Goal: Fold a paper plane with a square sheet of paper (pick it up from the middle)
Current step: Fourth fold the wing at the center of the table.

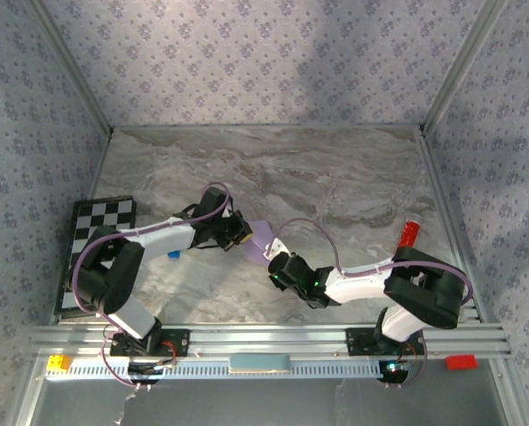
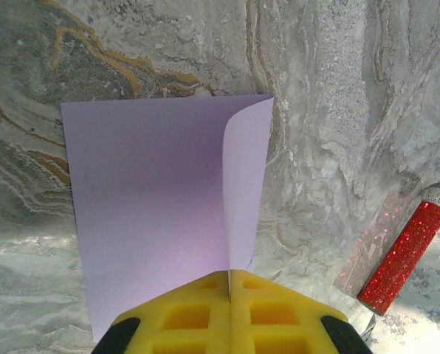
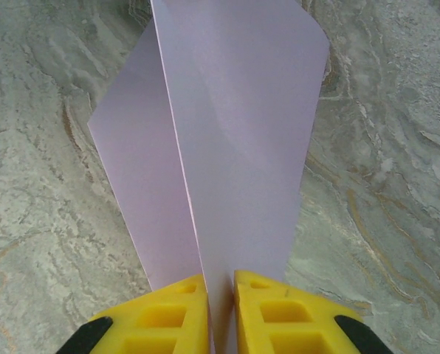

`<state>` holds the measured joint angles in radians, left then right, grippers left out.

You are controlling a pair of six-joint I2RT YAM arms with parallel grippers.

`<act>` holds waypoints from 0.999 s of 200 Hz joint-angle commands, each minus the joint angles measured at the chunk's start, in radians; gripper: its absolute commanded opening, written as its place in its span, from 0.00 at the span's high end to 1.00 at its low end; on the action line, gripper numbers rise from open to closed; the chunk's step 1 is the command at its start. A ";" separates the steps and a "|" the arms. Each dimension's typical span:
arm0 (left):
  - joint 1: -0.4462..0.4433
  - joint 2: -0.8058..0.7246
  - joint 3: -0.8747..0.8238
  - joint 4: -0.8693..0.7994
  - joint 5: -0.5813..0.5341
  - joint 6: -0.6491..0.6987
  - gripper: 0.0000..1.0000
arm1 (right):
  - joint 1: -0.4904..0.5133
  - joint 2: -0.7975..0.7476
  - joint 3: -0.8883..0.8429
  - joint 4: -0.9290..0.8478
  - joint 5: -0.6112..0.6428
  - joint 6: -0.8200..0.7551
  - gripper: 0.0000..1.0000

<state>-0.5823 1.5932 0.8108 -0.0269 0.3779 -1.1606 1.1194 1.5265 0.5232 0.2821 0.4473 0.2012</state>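
Along the left side of the counter, a black-and-white chequered board is lying flat by the wall, and a small blue cube is sitting on the marble to its right, just beside the left arm. Further right, near the middle of the counter, the left end effector is gripping the lilac sheet of paper. In its wrist view the yellow fingers are pressing together on the near edge of the sheet, whose right-hand part is curling up and over as a flap. Just beyond, the right end effector is meeting the same sheet from the other side. Its wrist view shows its fingers closing on the paper with only the thin sheet between them, the paper standing up along a crease with one panel falling away to the left. Well to the right, a red glittery tube is standing near the right wall.
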 commanded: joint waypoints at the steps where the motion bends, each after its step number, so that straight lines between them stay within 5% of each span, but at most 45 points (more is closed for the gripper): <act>1: 0.007 0.007 0.030 -0.013 0.018 0.010 0.99 | -0.007 -0.011 -0.003 0.014 -0.010 0.009 0.84; 50: 0.007 -0.004 0.030 -0.018 0.009 0.015 0.90 | -0.018 -0.011 -0.005 0.020 -0.052 0.028 0.92; 102: 0.006 -0.066 0.022 -0.061 -0.044 0.038 0.63 | -0.049 0.011 -0.017 0.064 -0.141 0.115 0.96; 200: 0.016 -0.148 -0.021 -0.091 -0.092 0.051 0.59 | -0.132 0.019 -0.037 0.120 -0.338 0.189 0.97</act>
<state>-0.5720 1.4673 0.8085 -0.0944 0.2981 -1.1248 1.0008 1.5280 0.5007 0.3752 0.1699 0.3492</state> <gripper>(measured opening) 0.422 0.053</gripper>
